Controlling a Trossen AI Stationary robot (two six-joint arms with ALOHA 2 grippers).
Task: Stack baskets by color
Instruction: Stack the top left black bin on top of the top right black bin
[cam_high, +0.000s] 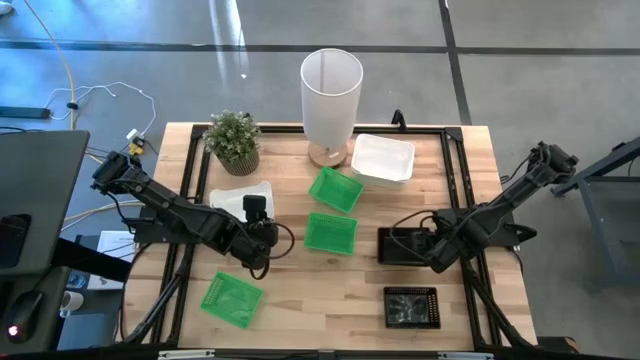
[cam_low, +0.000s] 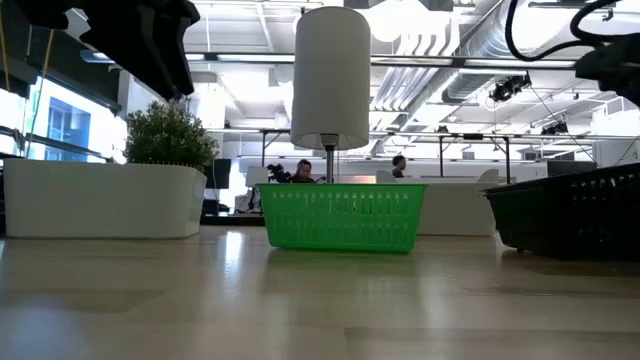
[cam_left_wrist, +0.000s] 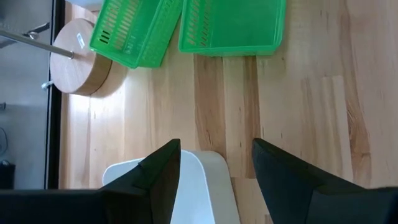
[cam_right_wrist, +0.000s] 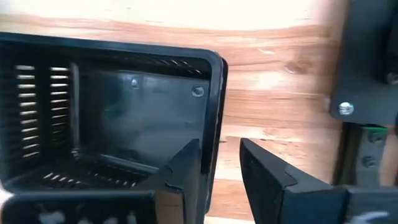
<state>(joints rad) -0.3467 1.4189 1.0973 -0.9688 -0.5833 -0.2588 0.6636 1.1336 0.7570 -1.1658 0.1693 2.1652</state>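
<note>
Two black baskets lie at the right: one (cam_high: 400, 245) under my right gripper (cam_high: 437, 252), another (cam_high: 411, 307) near the front edge. My right gripper (cam_right_wrist: 221, 177) is open and points down, one finger inside the first black basket (cam_right_wrist: 112, 112) and one outside it. Three green baskets (cam_high: 335, 189) (cam_high: 330, 232) (cam_high: 231, 299) lie on the wood. One white basket (cam_high: 383, 157) lies at the back, another (cam_high: 240, 197) at the left. My left gripper (cam_left_wrist: 216, 165) hangs open above the corner of that white basket (cam_left_wrist: 199, 186), clear of it. My right gripper stands astride the black basket's side wall near a corner (cam_right_wrist: 214, 134), coming from above. Bare wood shows between the wall and the outer finger (cam_right_wrist: 267, 180). Whether the inner finger (cam_right_wrist: 183, 177) touches the wall I cannot tell. The basket rests flat on the table.
A tall white lamp (cam_high: 331, 92) on a round wooden base and a potted plant (cam_high: 233, 140) stand at the back. Black rails (cam_high: 470, 200) run along the table's edges. Bare wood lies at the front middle, between the front green basket and the front black basket.
</note>
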